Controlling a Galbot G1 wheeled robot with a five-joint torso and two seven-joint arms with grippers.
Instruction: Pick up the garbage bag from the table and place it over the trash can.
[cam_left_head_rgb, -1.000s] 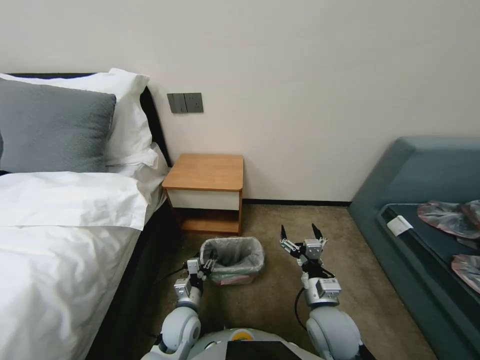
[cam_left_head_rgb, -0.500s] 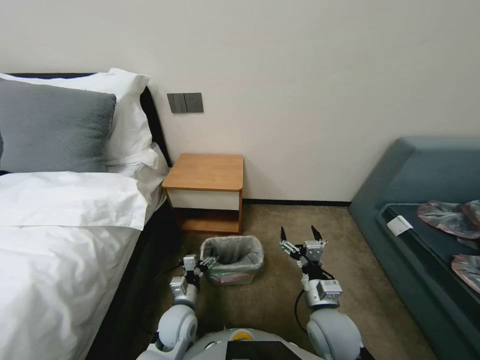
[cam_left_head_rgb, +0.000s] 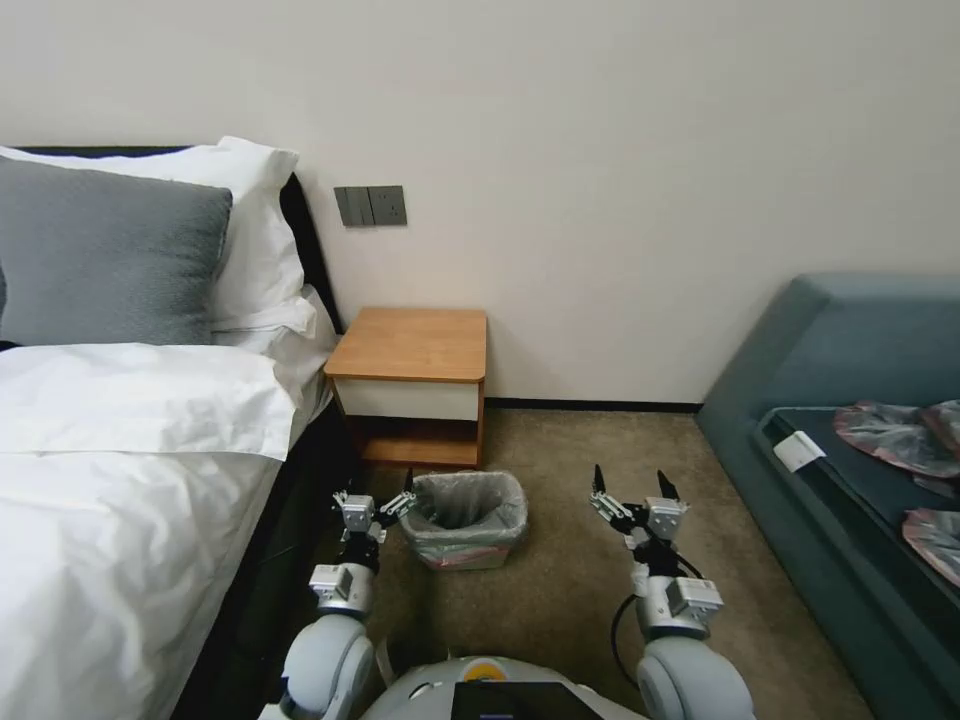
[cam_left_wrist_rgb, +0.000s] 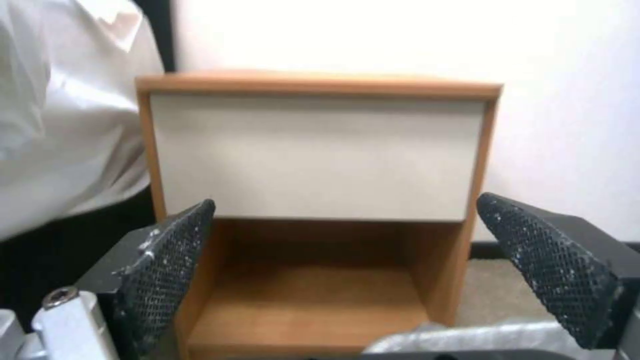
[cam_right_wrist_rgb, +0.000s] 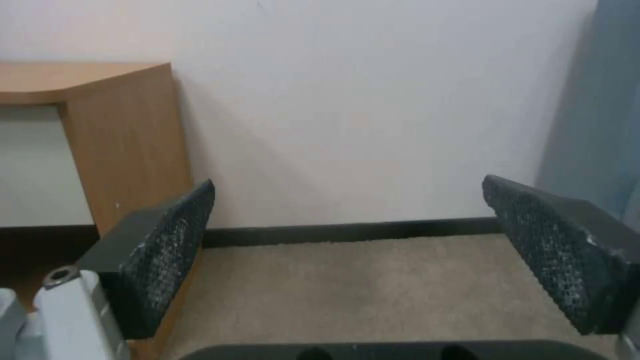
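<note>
The garbage bag (cam_left_head_rgb: 466, 498), silvery-grey wrinkled film, lines the trash can (cam_left_head_rgb: 468, 559) and is folded over its rim on the carpet in front of the table (cam_left_head_rgb: 410, 345). My left gripper (cam_left_head_rgb: 373, 490) hangs open just left of the bin, apart from the bag. My right gripper (cam_left_head_rgb: 630, 475) stands open over bare carpet to the bin's right. In the left wrist view the open left gripper (cam_left_wrist_rgb: 345, 204) faces the table's white drawer front (cam_left_wrist_rgb: 313, 150), with a bit of the bag (cam_left_wrist_rgb: 453, 336) below. The right gripper (cam_right_wrist_rgb: 348, 184) faces the wall beside the table's side (cam_right_wrist_rgb: 127, 140).
A bed (cam_left_head_rgb: 120, 480) with white sheets runs along the left, close to my left arm. A dark teal sofa (cam_left_head_rgb: 860, 350) at the right carries flat grey-pink plastic bags (cam_left_head_rgb: 895, 435). Open carpet (cam_left_head_rgb: 560, 600) lies between bin and sofa.
My left gripper has risen and opened wider by the bin's left rim. My right gripper has shifted to the right. The bag stays over the bin.
</note>
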